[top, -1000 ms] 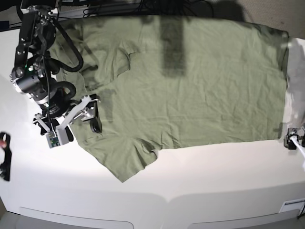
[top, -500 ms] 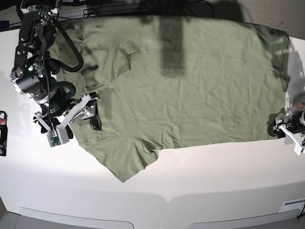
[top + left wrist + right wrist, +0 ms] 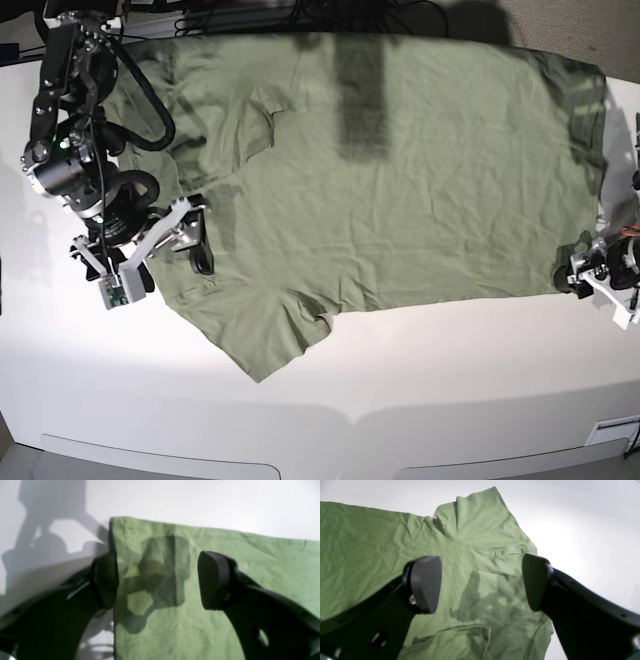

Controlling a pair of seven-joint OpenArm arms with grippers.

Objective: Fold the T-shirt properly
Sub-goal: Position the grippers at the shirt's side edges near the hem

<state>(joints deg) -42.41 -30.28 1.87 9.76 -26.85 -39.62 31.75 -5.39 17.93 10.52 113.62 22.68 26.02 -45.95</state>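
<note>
Table [image 3: 420, 370]: big white surface, takes up basically the whole base view, with bright glare across the near part.

T-shirt [image 3: 400, 180]: sage green, spread out flat and wrinkly over the far half of the table. The hem end is at the base view's right, the sleeves and shoulder end at its left. One sleeve [image 3: 265, 335] pokes out toward the near edge. There's a dark shadow band across the upper middle of the fabric.

My right arm [image 3: 70, 130]: the black one with looping cables, at the base view's left, sitting over the sleeve end of the shirt.

My right gripper [image 3: 481, 582]: fingers spread wide, nothing between them. In the right wrist view both dark pads hover over the green cloth near the sleeve, and my shadow falls on the fabric in the gap. The tips don't touch the cloth.

My left gripper [image 3: 157, 580]: also spread apart, not gripping anything. It's right at the shirt's hem corner [image 3: 117, 523]. One finger [image 3: 106, 578] sits along the side edge of the fabric over the table, the other [image 3: 212, 580] is over the cloth. In the base view it's the small bit at the right, by the near hem corner.
</note>
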